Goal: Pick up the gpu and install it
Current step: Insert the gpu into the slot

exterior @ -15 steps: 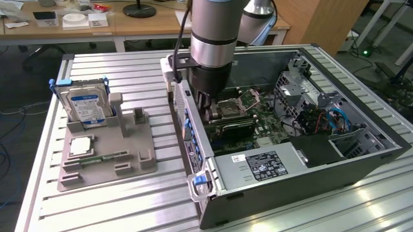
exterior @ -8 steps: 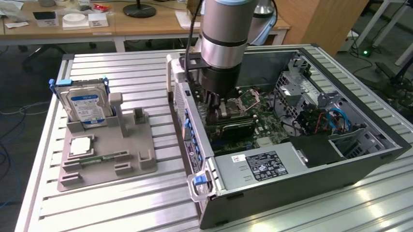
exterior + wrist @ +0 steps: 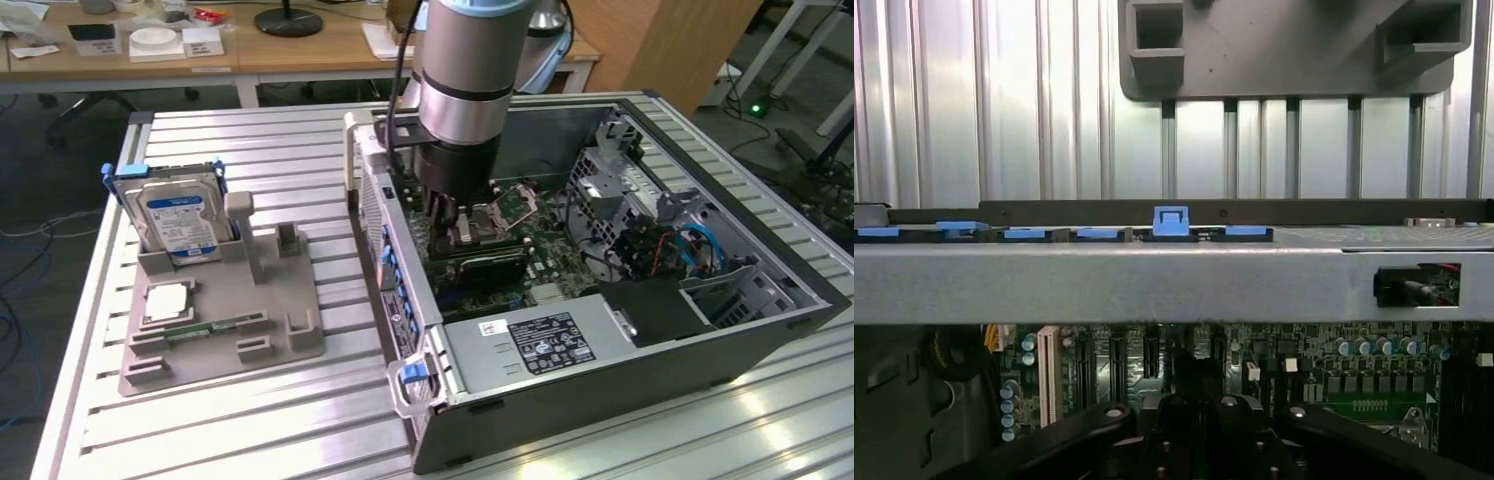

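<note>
While your gripper (image 3: 461, 222) sits closed inside the open computer case (image 3: 747, 340), the gpu (image 3: 483, 262) stands on the motherboard (image 3: 561, 265) beneath it; whether it grips the card, you cannot tell

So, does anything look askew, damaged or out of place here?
Nothing stands out. The gpu sits level inside the computer case under the shut pincer; the hard drive stands upright in the grey holder.

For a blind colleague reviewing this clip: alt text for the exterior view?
A robot arm reaches down into an open computer case lying on a ribbed metal table, its pincer shut just above the motherboard. On the exterior view's left, a grey fixture holds an upright hard drive.
</note>
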Motion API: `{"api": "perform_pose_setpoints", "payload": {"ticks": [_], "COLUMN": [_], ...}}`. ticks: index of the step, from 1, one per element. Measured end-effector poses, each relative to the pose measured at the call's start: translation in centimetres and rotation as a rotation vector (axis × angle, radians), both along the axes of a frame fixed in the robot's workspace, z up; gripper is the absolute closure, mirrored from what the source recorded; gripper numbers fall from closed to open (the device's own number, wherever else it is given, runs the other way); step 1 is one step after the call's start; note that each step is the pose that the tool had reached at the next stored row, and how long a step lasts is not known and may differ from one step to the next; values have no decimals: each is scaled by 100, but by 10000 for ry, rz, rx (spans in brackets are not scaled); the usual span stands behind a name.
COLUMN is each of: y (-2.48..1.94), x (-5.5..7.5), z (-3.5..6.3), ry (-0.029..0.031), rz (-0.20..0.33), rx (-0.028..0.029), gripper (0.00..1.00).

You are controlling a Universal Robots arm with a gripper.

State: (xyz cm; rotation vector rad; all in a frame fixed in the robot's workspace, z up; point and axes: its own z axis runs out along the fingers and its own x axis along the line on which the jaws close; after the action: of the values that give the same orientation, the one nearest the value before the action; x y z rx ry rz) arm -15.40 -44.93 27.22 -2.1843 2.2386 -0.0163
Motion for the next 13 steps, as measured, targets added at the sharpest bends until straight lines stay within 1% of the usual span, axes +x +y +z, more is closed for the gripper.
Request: {"api": "perform_pose_setpoints", "payload": {"ticks": [5,10,13], "y": [0,-1,0], "x": [0,-1,0], "z": [-64,-116,-125], "ry": [0,9,2], "rz": [3,8,7], "rx": [0,-13,2], "gripper": [89,89,89]}}
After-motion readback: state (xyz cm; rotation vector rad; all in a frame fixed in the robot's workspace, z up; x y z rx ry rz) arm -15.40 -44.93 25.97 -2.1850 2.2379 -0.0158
